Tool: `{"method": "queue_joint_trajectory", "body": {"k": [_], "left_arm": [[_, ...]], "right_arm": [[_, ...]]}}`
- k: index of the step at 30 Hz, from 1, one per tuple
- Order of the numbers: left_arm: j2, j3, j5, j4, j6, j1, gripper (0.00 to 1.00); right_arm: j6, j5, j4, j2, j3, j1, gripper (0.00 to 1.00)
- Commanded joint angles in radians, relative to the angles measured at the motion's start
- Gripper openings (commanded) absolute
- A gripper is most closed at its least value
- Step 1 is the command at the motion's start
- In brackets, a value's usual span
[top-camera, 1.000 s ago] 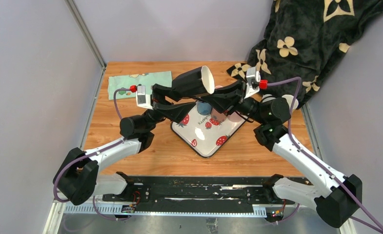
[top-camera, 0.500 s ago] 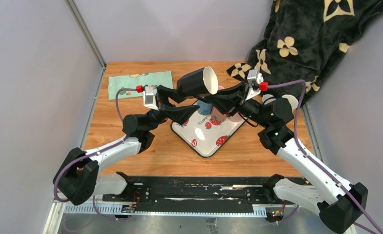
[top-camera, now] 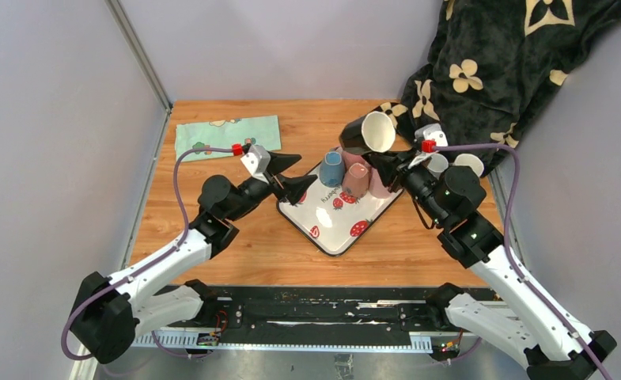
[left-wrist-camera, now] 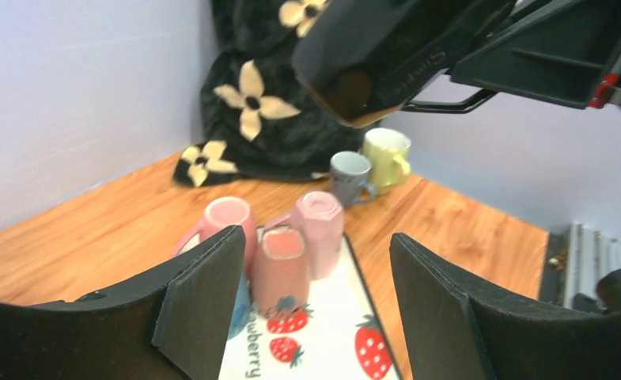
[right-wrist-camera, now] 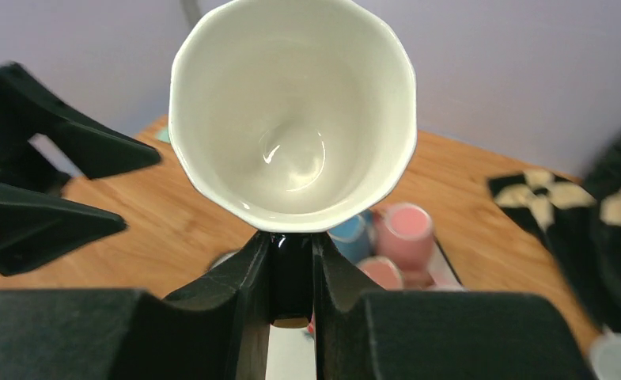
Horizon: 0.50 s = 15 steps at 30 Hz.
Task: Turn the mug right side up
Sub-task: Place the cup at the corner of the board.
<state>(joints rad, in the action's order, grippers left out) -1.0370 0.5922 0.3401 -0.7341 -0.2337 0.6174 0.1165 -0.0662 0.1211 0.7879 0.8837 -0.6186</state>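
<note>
Right end effector (right-wrist-camera: 292, 273) is clenched on the handle of the black mug (right-wrist-camera: 291, 111), carrying it in the air above the far side of the strawberry tray (top-camera: 335, 241). The mug lies roughly on its side, its white inside facing the right wrist camera and its base turned toward the left arm. Left end effector (top-camera: 301, 169) is released and empty, near the tray's left edge, well apart from the mug.

To finish well, I judge the wrist should roll until the rim faces straight up. The mug then goes down base-flat on a bare patch of table (top-camera: 291, 253), clear of the pink cups (top-camera: 357, 179) crowding the tray below. A pinch on the handle alone may let the mug swing, so slow motion suits.
</note>
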Motion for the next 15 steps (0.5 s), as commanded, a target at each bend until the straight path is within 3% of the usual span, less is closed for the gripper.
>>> {"method": "queue_joint_trajectory", "body": {"k": [1,8,15], "left_arm": [[0.032,0.051,-0.096,0.243,0.172,0.003,0.75],[0.058,0.058,-0.12,0.35,0.261,0.003,0.75],[0.065,0.092,-0.142,0.478,0.314,0.002,0.76]], "right_arm": [[-0.106,0.303,-0.141,-0.067,0.055,-0.009,0.0],[-0.157,0.614,-0.318,-0.123,0.035,0.007,0.0],[-0.096,0.676,-0.438,-0.112,0.035,0.156,0.0]]}}
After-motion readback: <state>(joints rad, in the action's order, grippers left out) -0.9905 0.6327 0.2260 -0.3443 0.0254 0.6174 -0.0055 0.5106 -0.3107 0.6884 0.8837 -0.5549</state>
